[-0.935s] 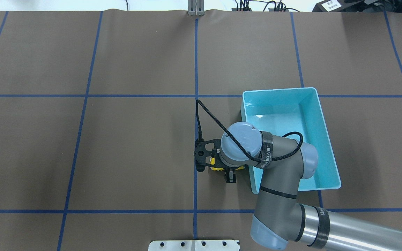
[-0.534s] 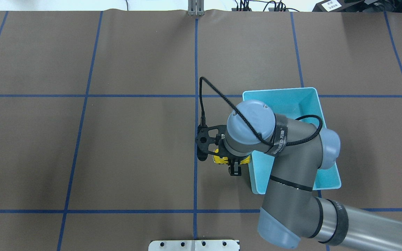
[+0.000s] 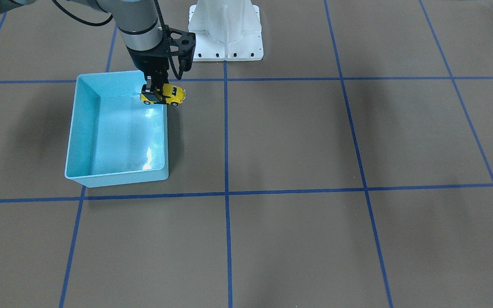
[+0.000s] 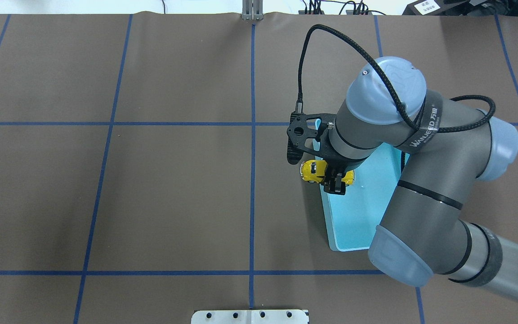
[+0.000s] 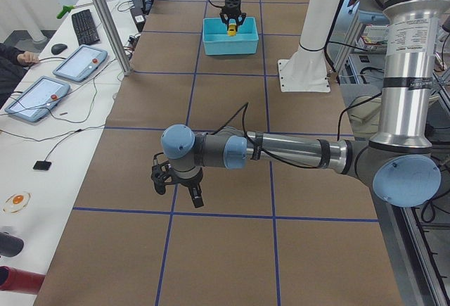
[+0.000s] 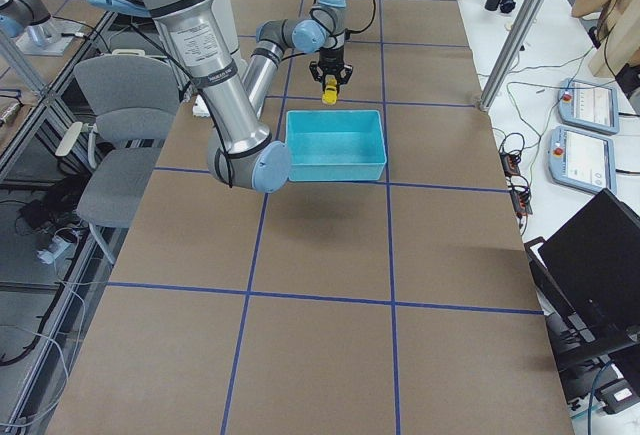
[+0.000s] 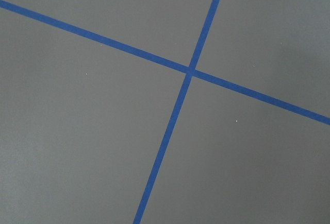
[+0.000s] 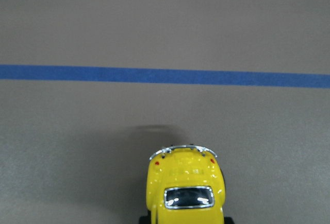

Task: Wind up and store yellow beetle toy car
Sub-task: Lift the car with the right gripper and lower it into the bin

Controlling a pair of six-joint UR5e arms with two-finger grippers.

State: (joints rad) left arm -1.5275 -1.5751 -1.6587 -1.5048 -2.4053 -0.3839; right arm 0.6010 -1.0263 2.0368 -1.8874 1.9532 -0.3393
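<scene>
Brown table (image 3: pixel 315 128), right pincer (image 3: pixel 155 94) pointing down, clamping yellow beetle toy car (image 3: pixel 173 94)

From behind the robot's shoulders, looks forward and down on the counter (image 4: pixel 151 189), fairly far off. From across the counter, faces the robot and looks steeply down. Catches in both the right fingers (image 4: pixel 334 186), the yellow beetle toy car (image 4: pixel 312 171) between them and the light-blue bin (image 4: pixel 351 225) below them. From either end, looks along the counter, far from those fingers. From the right wrist, looks close down on the car's end ahead of the fingers. From the left wrist, looks down on bare counter crossed by blue tape (image 7: pixel 172 116).
</scene>
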